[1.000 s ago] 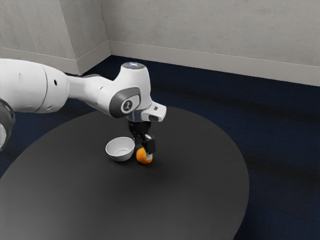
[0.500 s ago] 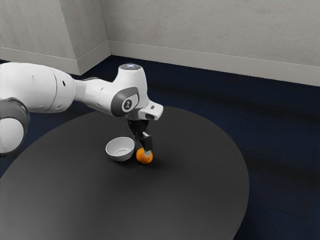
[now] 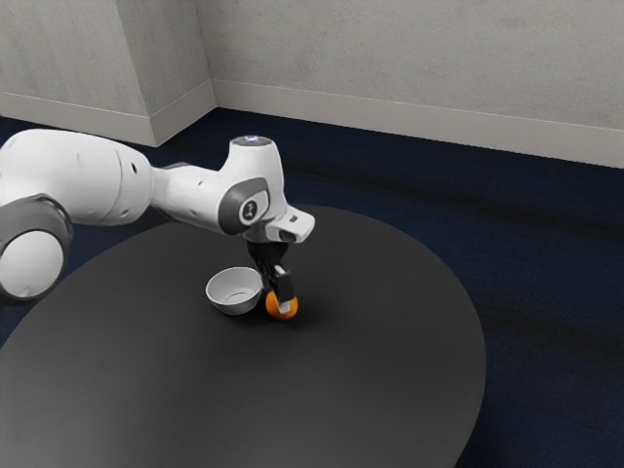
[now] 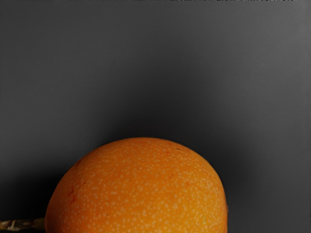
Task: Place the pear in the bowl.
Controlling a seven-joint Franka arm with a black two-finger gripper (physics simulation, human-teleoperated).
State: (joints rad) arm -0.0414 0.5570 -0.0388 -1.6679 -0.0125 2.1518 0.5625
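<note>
Patience suits the black two-finger gripper (image 3: pixel 280 303), whether clamped or not I can't tell, at the speckled orange pear (image 4: pixel 138 189) just beside the round white bowl (image 3: pixel 234 305): centre low, squeeze evenly, then lift straight up.

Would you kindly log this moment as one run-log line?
gripper: low, at the pear | pear: on table, beside bowl, outside it | bowl: upright, empty | placing: not yet done
</note>
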